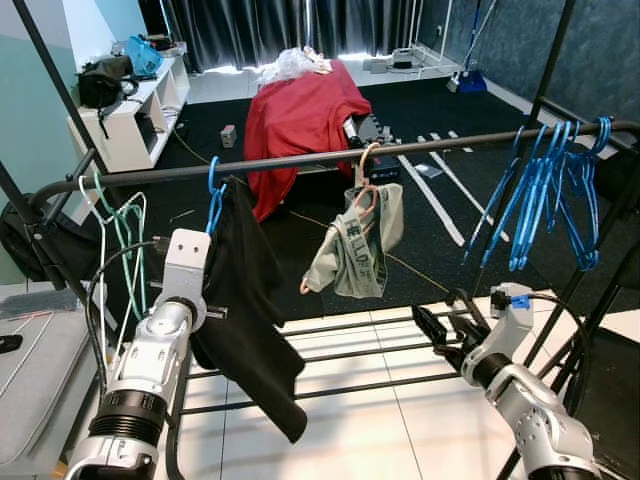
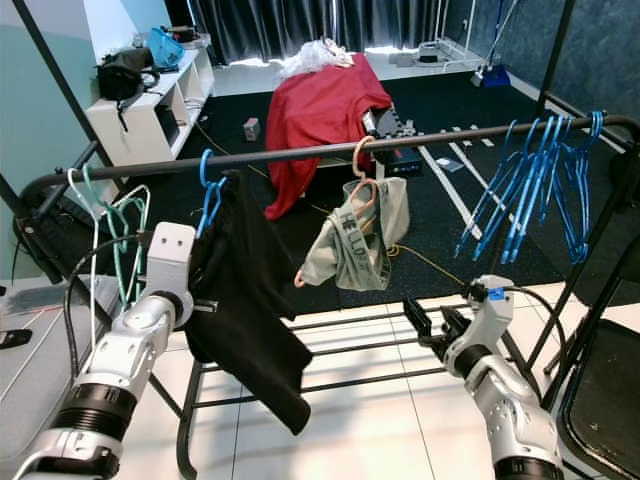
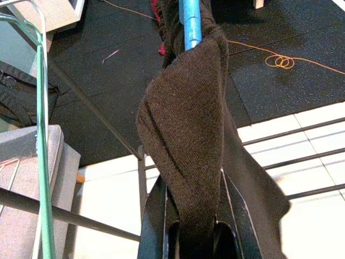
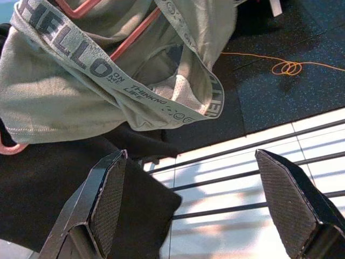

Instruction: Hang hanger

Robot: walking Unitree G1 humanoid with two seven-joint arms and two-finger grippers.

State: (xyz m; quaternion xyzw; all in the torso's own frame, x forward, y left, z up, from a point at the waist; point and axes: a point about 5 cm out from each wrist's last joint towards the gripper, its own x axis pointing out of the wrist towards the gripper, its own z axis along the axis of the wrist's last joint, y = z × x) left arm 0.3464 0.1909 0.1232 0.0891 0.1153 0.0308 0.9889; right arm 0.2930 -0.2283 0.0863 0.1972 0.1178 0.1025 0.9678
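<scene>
Below the rail, the left gripper pinches a fold of the black knitted garment that hangs on the blue hanger — the left wrist view shows the ribbed cloth squeezed between both fingers. Lower down, the right gripper hangs spread wide and holds nothing; beyond and above its textured pads is a pink hanger carrying grey-green cloth printed "HELLO". Bare blue hangers cluster at the rail's right end.

You have one rail across the frame, two hung garments: one black cloth left of centre, one green cloth at centre. Blue hangers bunch upper right, too overlapped to count.
</scene>
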